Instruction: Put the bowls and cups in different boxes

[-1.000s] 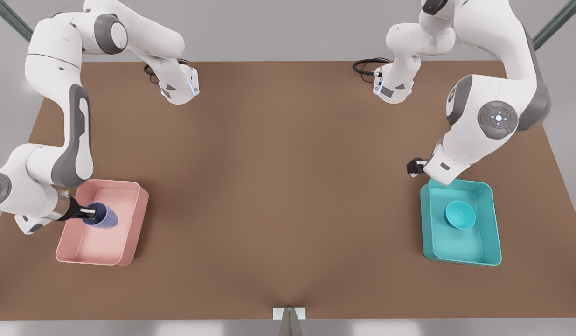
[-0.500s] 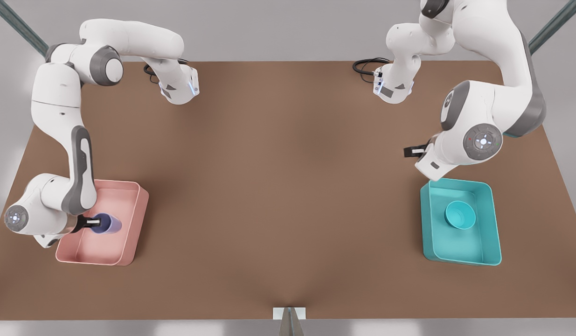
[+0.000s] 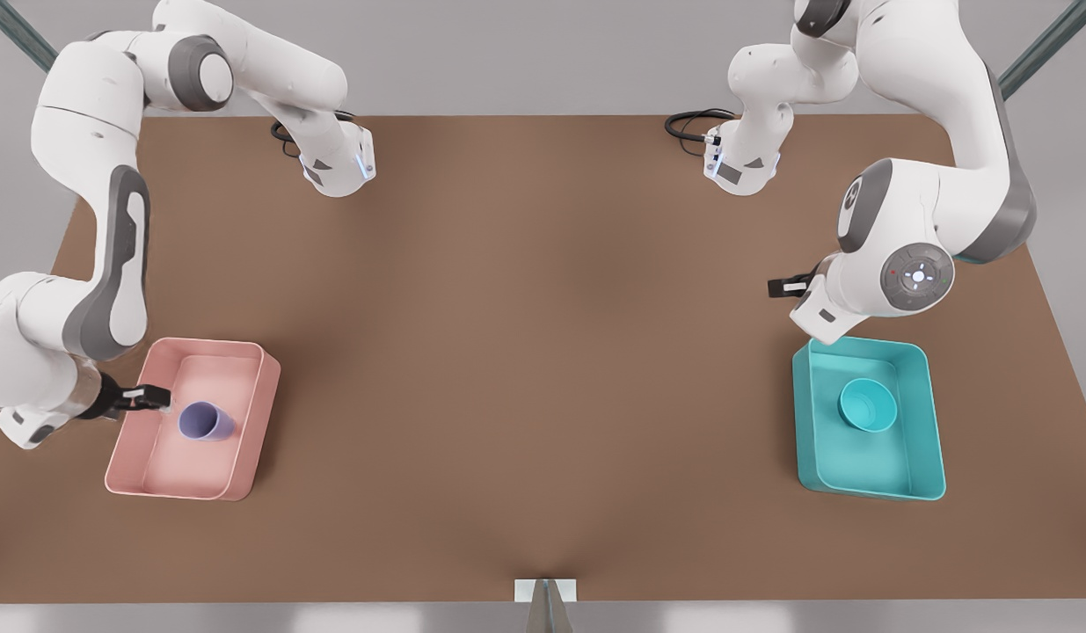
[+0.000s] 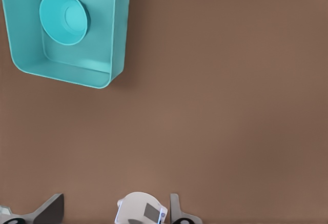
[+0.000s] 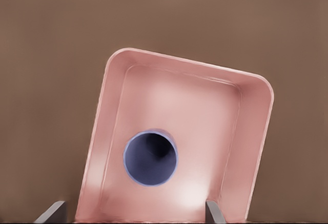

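The lavender cup [image 3: 206, 421] [image 5: 150, 157] stands upright, mouth up, inside the pale pink box [image 3: 178, 488] [image 5: 246, 131] at the front view's left. My right gripper [image 3: 151, 396] [image 5: 132, 214] is open over that box's left rim, apart from the cup. In the teal box [image 3: 868, 489] [image 4: 77, 75] at the front view's right lies the teal bowl [image 3: 867, 404] [image 4: 63, 17]. My left gripper [image 3: 784, 286] [image 4: 113, 215] is open above bare table just behind the teal box, holding nothing.
Both arm bases [image 3: 336, 163] [image 3: 740, 167] stand at the table's back edge with black cables beside them. A small white bracket [image 3: 545, 591] sits at the front edge. A wide stretch of brown table [image 3: 543, 352] separates the two boxes.
My right gripper opened, let go of the cup and drew back toward the front view's left. The cup now stands free in the pink box. The left arm shifted only slightly.
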